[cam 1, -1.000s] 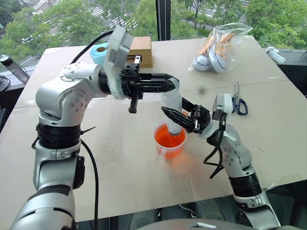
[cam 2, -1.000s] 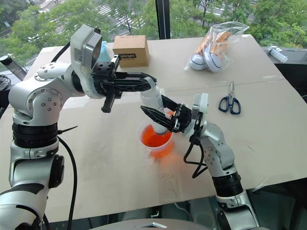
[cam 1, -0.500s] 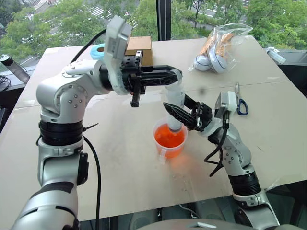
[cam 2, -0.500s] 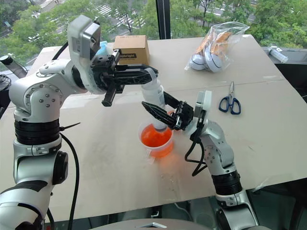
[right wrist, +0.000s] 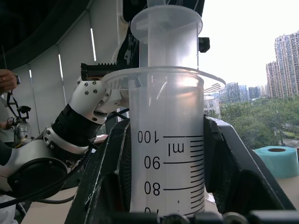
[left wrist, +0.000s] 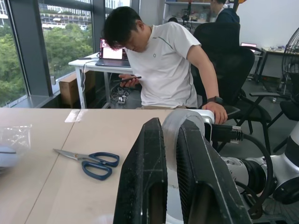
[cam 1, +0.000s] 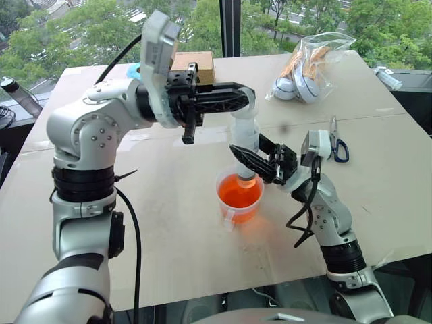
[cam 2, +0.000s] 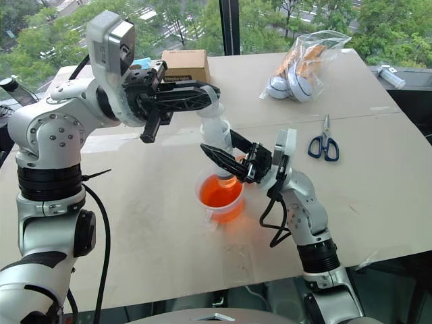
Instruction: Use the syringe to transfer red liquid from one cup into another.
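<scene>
Syringe [cam 1: 246, 138] upright over wide cup [cam 1: 239, 196]; right pincer [cam 1: 247, 159] clamped on barrel, left pincer [cam 1: 244, 101] on plunger.

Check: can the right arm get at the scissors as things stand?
Probably not right now. The right gripper is shut on the syringe barrel over the wide cup, and the left gripper holds the plunger. The table between it and the scissors looks clear, but it would have to let go first.
</scene>
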Tool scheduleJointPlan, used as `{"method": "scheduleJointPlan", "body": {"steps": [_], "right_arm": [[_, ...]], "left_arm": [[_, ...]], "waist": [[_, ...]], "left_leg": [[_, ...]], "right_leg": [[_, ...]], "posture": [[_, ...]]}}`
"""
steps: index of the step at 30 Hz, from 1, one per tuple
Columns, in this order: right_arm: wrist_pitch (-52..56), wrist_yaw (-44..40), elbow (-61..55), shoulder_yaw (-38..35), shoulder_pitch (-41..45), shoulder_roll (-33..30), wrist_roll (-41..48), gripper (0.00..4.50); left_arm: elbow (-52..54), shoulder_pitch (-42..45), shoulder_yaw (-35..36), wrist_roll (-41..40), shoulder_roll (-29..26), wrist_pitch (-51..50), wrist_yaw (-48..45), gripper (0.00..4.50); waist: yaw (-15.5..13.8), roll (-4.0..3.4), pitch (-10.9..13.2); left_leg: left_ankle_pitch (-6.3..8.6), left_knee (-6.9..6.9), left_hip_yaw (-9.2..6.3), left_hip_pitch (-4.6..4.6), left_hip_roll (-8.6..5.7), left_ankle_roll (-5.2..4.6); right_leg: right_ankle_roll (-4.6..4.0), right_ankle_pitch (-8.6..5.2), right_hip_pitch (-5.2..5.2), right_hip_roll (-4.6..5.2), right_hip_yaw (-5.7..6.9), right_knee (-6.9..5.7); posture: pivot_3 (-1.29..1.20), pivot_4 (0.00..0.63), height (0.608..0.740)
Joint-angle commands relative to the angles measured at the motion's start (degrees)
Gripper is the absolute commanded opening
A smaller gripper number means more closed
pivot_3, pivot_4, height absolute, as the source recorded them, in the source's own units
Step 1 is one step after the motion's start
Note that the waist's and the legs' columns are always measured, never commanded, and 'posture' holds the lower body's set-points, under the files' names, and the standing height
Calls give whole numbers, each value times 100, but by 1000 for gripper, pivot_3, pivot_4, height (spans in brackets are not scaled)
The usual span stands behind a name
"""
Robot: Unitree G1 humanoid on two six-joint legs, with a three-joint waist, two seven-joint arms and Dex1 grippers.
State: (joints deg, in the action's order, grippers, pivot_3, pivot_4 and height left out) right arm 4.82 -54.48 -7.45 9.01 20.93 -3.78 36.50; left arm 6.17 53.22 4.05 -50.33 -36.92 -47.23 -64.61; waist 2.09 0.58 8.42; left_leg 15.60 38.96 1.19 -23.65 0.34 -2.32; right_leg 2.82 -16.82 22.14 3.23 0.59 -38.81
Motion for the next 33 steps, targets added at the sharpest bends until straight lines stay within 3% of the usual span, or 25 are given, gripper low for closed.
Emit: {"method": "scheduleJointPlan", "body": {"steps": [1,6,15,23,29,33], "right_arm": [[53,-48,55,67,-6,25,-46,1539],[90,-18,-20,44,64,59,0,1539],[200,92,-157,-87,148,147,174,1539],[479,380,-613,-273,226,141,481,1539],[921,1143,-873,-683,878,353,1085,1539],[835,1570,-424,-1126,1629,448,1128,1539]], "left_arm": [[106,233,486,-233,-99,72,122,29],[90,181,473,-230,-174,-4,179,29],[-133,224,504,-57,-334,106,144,3940],[-411,352,657,-115,-521,199,-193,3940],[-612,603,723,-179,-314,286,-191,3940],[-878,887,555,63,-106,514,-177,3940]], "waist": [[1,0,0],[4,0,0],[-5,0,0],[3,0,0],[2,0,1],[3,0,1]], "left_leg": [[0,0,0,0,0,0],[0,0,-1,0,0,0],[0,0,-1,0,0,0],[0,1,-1,-1,0,0],[0,7,-1,-1,0,0],[0,7,-4,-2,0,0]], "right_leg": [[0,0,0,0,0,0],[0,0,0,0,-1,0],[0,0,0,0,1,0],[0,0,1,0,5,0],[0,0,1,1,4,0],[0,0,1,1,5,-3]], "posture": [[0,150,740],[0,150,740],[0,150,740],[0,150,740],[0,150,740],[0,150,740]]}}
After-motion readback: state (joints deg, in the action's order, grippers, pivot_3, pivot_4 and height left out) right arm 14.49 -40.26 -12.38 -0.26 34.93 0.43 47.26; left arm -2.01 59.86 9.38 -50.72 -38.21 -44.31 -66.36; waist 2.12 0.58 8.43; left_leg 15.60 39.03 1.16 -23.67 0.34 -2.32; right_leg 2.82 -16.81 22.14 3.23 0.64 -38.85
